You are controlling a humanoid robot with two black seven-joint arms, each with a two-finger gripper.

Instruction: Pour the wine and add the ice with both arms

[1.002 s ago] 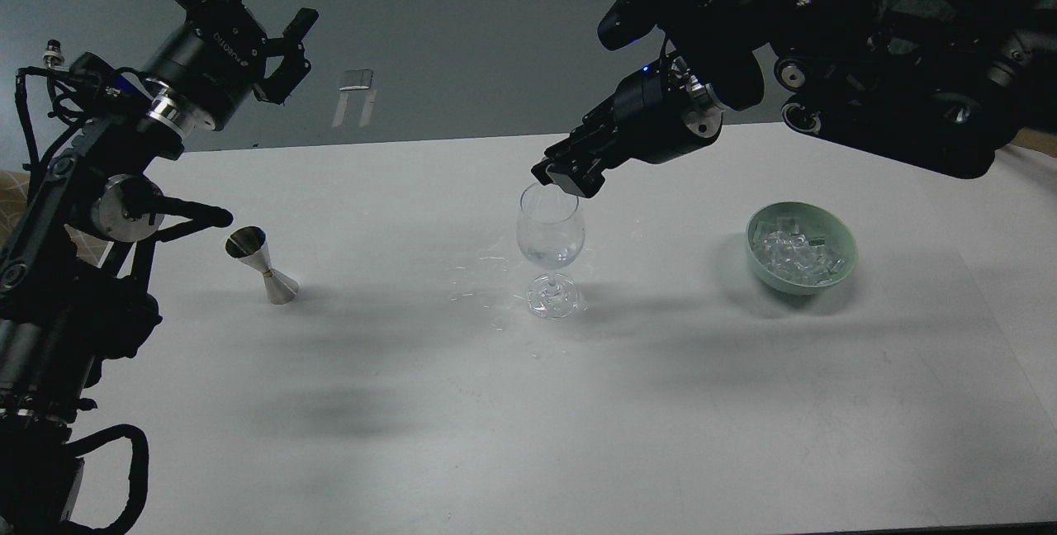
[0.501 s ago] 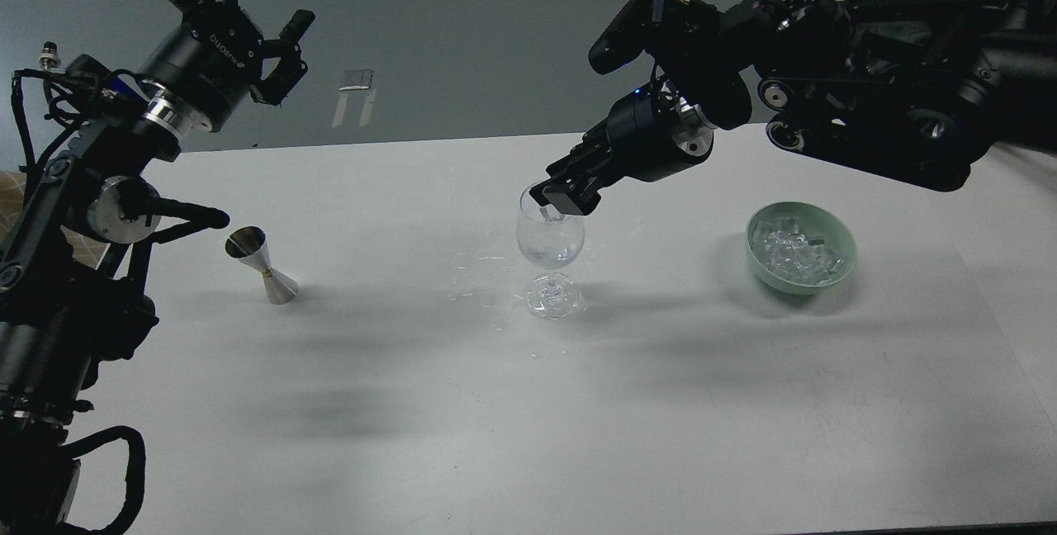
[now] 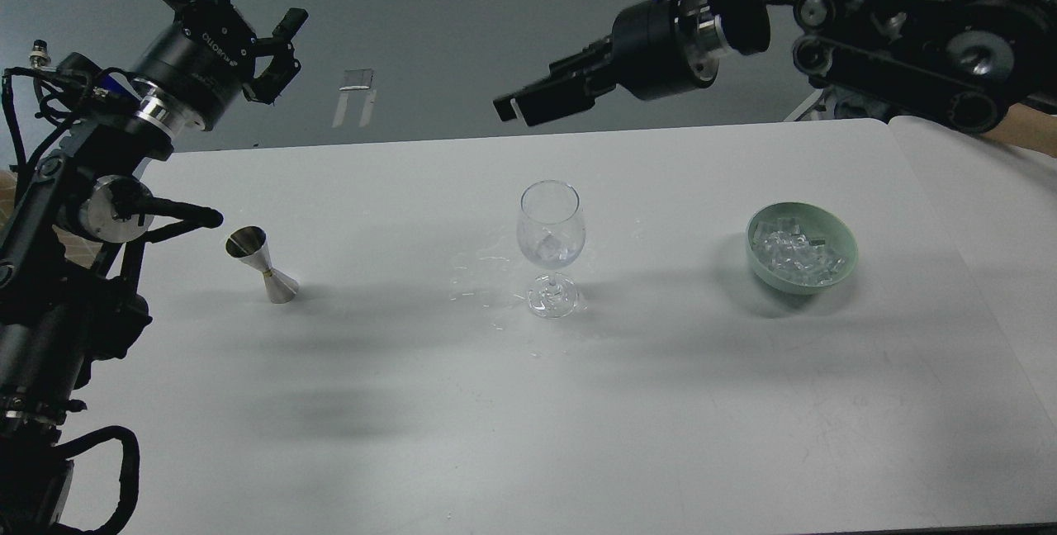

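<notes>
A clear wine glass (image 3: pixel 551 213) stands at the middle of the white table (image 3: pixel 528 419). An ice cube (image 3: pixel 548 248) lies in its bowl, in a little clear wine (image 3: pixel 561 259). More ice (image 3: pixel 794 249) fills a pale green bowl (image 3: pixel 848 248) at the right. My right gripper (image 3: pixel 515 109) hangs above and behind the glass, empty, its fingers slightly apart. My left gripper (image 3: pixel 248 2) is raised at the far left, open and empty, well above a steel jigger (image 3: pixel 263 265).
Clear droplets (image 3: pixel 477 271) lie on the table left of the glass foot. A second table top (image 3: pixel 991 188) butts on at the right. My left arm's links (image 3: pixel 116 209) reach over the left table edge beside the jigger.
My right gripper held an ice cube at the glass rim, let it fall into the glass, then rose up and back. My left arm barely moved.
</notes>
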